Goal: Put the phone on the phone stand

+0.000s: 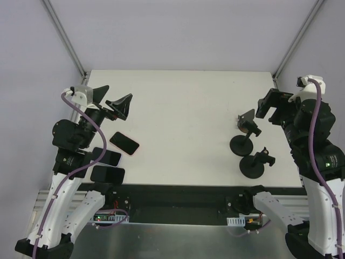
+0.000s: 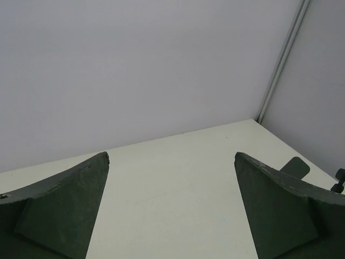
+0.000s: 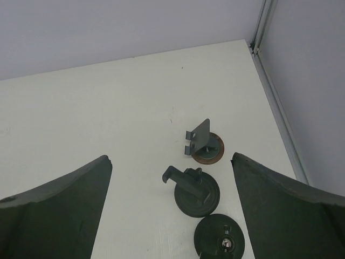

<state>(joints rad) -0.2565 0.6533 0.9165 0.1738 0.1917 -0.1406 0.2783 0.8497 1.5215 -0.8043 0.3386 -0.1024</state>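
Note:
Three dark phones lie flat at the table's left: one with a reddish edge [image 1: 124, 143], a second [image 1: 106, 157] and a third [image 1: 107, 175] nearer the front edge. Three black phone stands sit at the right: the far one [image 1: 247, 123] [image 3: 204, 143], the middle one [image 1: 242, 144] [image 3: 194, 191] and the near one [image 1: 252, 164] [image 3: 220, 237]. My left gripper [image 1: 112, 101] [image 2: 171, 156] hovers open and empty behind the phones. Just right of the stands, my right gripper [image 1: 272, 107] [image 3: 170, 157] is open and empty, with the stands showing between its fingers.
Grey walls with metal corner posts [image 1: 67, 40] close the table's back and sides. A stand's plate [image 2: 295, 167] peeks past the left gripper's right finger. The black front rail [image 1: 178, 197] runs along the near edge.

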